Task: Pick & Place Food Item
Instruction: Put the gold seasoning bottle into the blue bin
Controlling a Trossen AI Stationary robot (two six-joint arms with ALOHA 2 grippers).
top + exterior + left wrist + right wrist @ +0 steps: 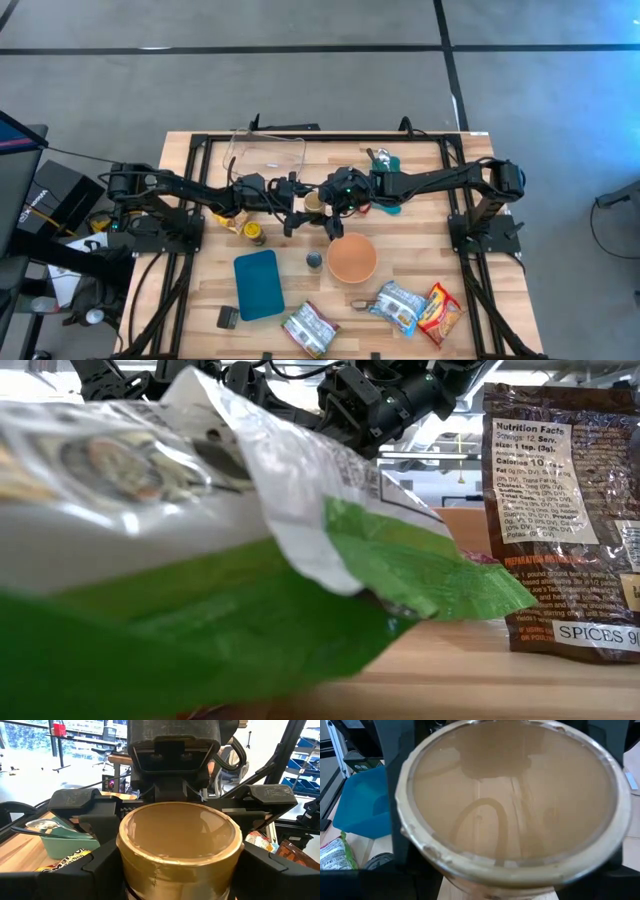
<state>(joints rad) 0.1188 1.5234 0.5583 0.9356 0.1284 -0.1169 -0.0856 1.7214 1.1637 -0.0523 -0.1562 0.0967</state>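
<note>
A gold can with a clear plastic lid [314, 203] hangs over the middle of the table, upright, between both arms. In the left wrist view the can [180, 845] fills the space between my left gripper's [180, 882] fingers. Beyond it my right gripper [172, 795] faces it. The right wrist view looks down on the can's lid [510, 795]. In the high view my left gripper [300, 205] comes from the table's left and my right gripper [327, 203] from the right. My left gripper pinches the can's gold side wall [125, 865] between its two fingers [97, 865], level, coming from the table's left. The can stands upright in the hold, lid up, clear of the table. My right gripper has its fingers [395, 805] against opposite sides of the can at the lid's rim [407, 827], slanting down from the table's right.
An orange bowl [351, 258], a blue tray [259, 284] and a small grey item [314, 260] lie nearer the front. Snack packets [310, 328] [398, 305] [442, 312] line the front edge. A clear box [268, 155] and a teal bowl [388, 165] stand behind.
</note>
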